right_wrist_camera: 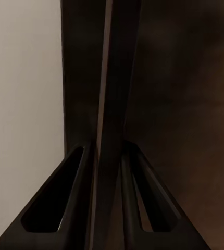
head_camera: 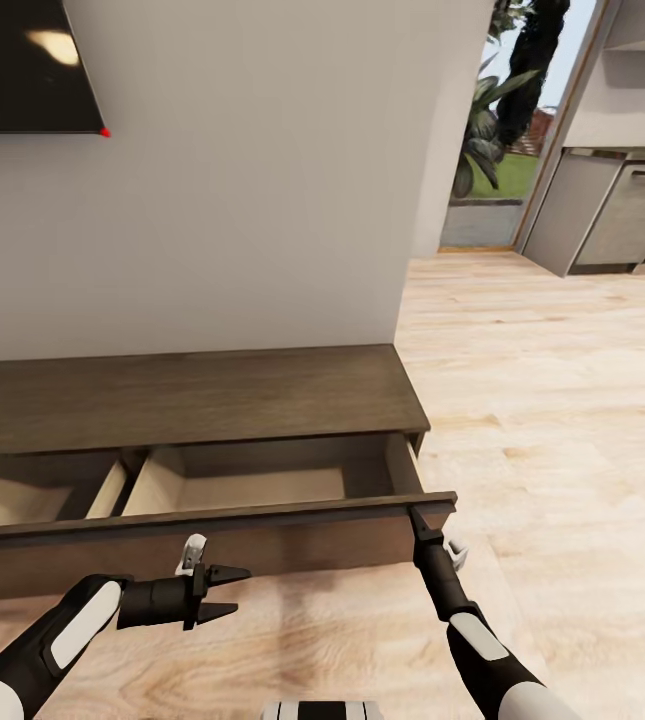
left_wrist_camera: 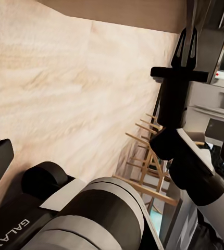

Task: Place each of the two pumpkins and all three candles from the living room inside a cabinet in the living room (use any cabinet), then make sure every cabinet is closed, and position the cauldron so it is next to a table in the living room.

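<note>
The right gripper (head_camera: 417, 517) pinches the open drawer's front (right_wrist_camera: 112, 104) near its right end, board running crosswise; the left gripper (head_camera: 230, 590) hangs apart, empty.

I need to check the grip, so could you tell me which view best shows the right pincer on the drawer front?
The right wrist view: the drawer front stands between the right pincer fingers. The head view shows it at the front's corner; the left wrist view shows it from afar.

We're in a home living room: light wood plank floor (head_camera: 552, 400), pale wall (head_camera: 262, 180), a black wall-mounted TV (head_camera: 22, 65) above a long low dark cabinet (head_camera: 182, 395). Beyond it, kitchen units (head_camera: 612, 210) and a garden doorway (head_camera: 497, 150).
</note>
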You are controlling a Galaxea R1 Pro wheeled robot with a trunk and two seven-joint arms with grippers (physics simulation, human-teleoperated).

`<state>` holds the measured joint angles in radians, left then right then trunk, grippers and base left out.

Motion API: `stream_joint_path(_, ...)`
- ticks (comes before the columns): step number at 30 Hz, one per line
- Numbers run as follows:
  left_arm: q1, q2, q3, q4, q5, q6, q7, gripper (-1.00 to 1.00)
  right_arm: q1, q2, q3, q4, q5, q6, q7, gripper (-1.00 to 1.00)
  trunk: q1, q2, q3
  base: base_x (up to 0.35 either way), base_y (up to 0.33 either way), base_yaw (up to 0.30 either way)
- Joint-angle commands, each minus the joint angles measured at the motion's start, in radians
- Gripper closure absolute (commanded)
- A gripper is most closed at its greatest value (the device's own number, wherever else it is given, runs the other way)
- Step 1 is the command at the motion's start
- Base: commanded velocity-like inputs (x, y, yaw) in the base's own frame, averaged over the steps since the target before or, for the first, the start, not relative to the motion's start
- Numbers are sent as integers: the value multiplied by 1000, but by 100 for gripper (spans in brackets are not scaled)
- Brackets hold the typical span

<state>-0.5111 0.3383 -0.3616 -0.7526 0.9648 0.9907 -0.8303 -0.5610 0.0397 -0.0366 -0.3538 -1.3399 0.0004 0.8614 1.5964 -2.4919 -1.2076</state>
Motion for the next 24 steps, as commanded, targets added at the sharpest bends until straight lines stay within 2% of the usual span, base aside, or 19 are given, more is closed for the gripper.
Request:
stream_joint_path(1,-1,1,-3,1,3,3,-3,-100,0,2,27,-1,13,2,11,100,-1,0,-1,-124,0,0)
stream_joint_path(24,-1,1,-3,1,3,3,-3,-100,0,2,27,-2,12,4,11,100,-1,0,-1,-85,0,0)
